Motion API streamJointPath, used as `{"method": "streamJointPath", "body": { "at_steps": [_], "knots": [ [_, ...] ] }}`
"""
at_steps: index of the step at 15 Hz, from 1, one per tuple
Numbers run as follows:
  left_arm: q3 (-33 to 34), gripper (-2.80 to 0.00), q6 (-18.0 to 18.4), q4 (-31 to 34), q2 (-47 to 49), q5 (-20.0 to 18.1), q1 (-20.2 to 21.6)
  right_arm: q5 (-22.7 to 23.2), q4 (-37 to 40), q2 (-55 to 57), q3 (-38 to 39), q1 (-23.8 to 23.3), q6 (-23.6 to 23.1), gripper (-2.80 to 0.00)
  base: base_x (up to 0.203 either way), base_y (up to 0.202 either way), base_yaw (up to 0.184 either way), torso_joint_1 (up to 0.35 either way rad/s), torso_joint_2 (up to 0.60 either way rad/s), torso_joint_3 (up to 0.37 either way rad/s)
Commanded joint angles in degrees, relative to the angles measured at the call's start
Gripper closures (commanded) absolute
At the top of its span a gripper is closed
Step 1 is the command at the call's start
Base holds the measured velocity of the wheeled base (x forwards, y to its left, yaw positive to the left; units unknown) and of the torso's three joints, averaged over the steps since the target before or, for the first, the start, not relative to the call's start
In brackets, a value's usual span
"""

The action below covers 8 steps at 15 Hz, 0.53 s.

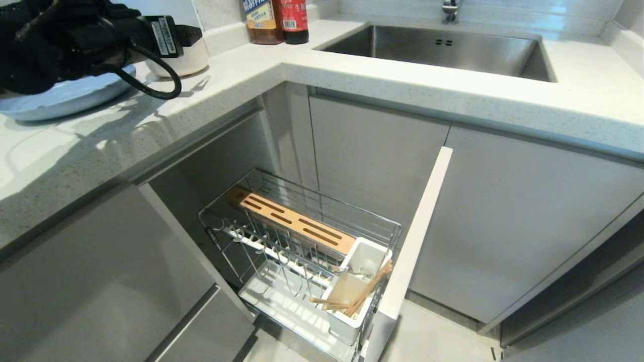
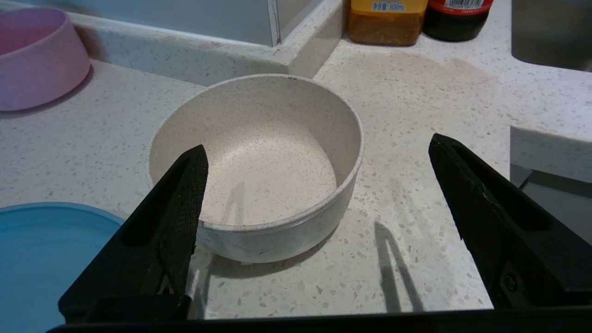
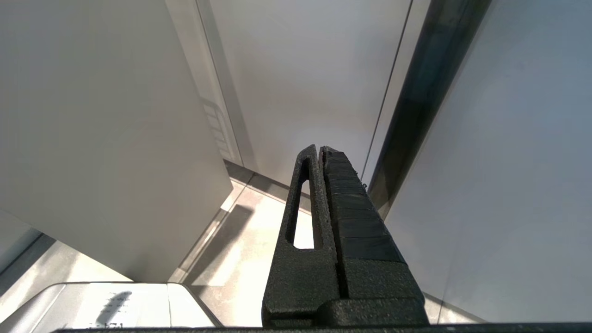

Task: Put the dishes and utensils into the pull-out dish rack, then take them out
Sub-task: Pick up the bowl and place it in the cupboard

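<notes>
Left gripper (image 2: 319,148) jaws wide apart, empty, over off-white bowl (image 2: 256,169) sitting on worktop (image 2: 416,115) beside blue plate (image 2: 41,249). Pull-out dish rack (image 1: 302,261) open below, chopsticks (image 1: 359,296) in its holder. Right gripper (image 3: 321,150) jaws closed, parked low.

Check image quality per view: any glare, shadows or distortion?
Head view: wide-angle bend in the speckled white countertop edges, window glare at its far left. Left wrist view: sharp; thin jaw shadows fall on the counter and inside the speckled off-white bowl. Right wrist view: blown-out floor patch beside the shut right gripper.
</notes>
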Motion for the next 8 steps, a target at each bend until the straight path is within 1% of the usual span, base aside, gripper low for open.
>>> {"method": "streamJointPath", "body": {
  "at_steps": [1, 3, 8],
  "knots": [
    [0.0, -2.80, -0.1, 0.0, 0.3, -0.2, 0.0, 0.0, -0.1, 0.0, 0.1, 0.0, 0.0, 0.00, 0.000, 0.000, 0.000, 0.000, 0.00, 0.000],
    [0.0, -2.80, -0.3, 1.1, 0.3, -1.0, 0.1, 0.0, 0.0, 0.0, 0.1, 0.0, 0.0, 0.00, 0.000, 0.000, 0.000, 0.000, 0.00, 0.000],
    [0.1, -2.80, -3.0, 6.2, -0.1, -4.0, 0.8, 0.0, -0.1, 0.0, 0.1, 0.0, 0.0, 0.00, 0.000, 0.000, 0.000, 0.000, 0.00, 0.000]
  ]
}}
